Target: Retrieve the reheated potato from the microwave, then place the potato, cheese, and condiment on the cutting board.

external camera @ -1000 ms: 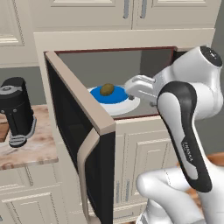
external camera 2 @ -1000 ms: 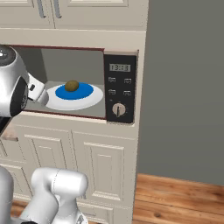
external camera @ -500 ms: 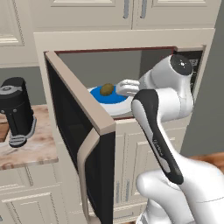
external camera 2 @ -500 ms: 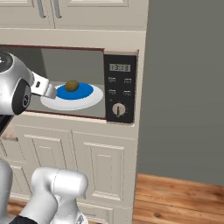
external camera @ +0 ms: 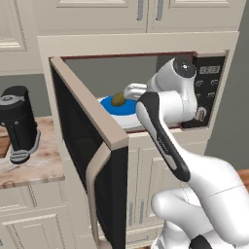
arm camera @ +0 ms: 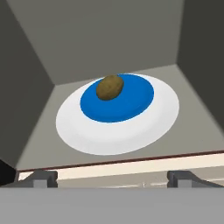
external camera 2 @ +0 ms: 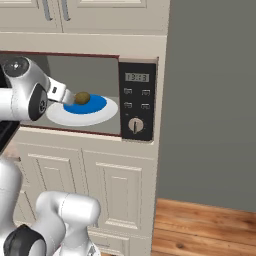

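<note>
The microwave (external camera 2: 137, 100) stands open, its door (external camera: 87, 146) swung out to the left. Inside, the olive-brown potato (external camera: 118, 99) (external camera 2: 82, 98) (arm camera: 110, 87) lies on the blue middle of a white plate (external camera: 127, 121) (external camera 2: 85, 118) (arm camera: 109, 142). My gripper (external camera 2: 70, 96) (arm camera: 111, 178) reaches into the microwave mouth and is open, with its fingertips (arm camera: 41, 177) wide apart just short of the plate's near rim. Nothing is between them. In the left base view the hand (external camera: 133, 90) sits right beside the potato. The cheese and condiment are out of view; only an edge of the cutting board shows at the far left.
A black coffee machine (external camera: 18, 124) stands on the stone counter (external camera: 34, 168) left of the open door. Cream cabinets run above and below the microwave. A grey wall and wooden floor (external camera 2: 200, 230) lie to the right.
The arm has swung left and forward, bringing the hand from the microwave's right side up to the potato. The jaws have stayed open. The potato and plate have not moved.
</note>
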